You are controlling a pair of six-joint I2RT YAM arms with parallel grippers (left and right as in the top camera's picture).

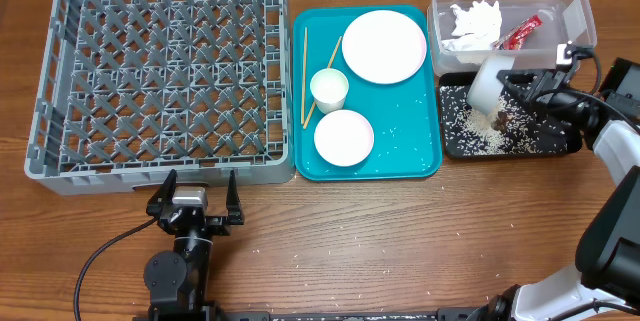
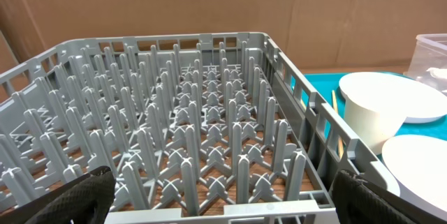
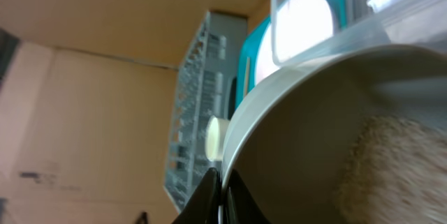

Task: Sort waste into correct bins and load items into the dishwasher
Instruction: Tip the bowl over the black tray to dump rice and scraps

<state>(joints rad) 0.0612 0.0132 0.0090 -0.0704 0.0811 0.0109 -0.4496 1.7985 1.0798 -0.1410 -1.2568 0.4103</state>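
Observation:
My right gripper point(image 1: 515, 85) is shut on the rim of the white bowl point(image 1: 488, 81) and holds it tipped on its side over the black tray point(image 1: 560, 146), where loose rice and a brown scrap point(image 1: 497, 118) lie. The right wrist view shows the bowl point(image 3: 307, 147) with rice inside and the fingers point(image 3: 221, 185) pinching its rim. The clear tub point(image 1: 575, 6) holds the crumpled napkin point(image 1: 475, 21) and red wrapper point(image 1: 522, 32). The plate point(image 1: 384, 46), cup point(image 1: 329, 88), smaller dish point(image 1: 343, 137) and chopsticks point(image 1: 305, 76) lie on the teal tray point(image 1: 420, 141). My left gripper point(image 1: 196, 201) is open and empty at the front of the grey dish rack point(image 1: 165, 71).
Scattered rice grains lie on the teal tray and on the wooden table in front of it. The left wrist view looks into the rack point(image 2: 209, 133), with the cup point(image 2: 374, 116) to its right. A cardboard wall stands behind the table.

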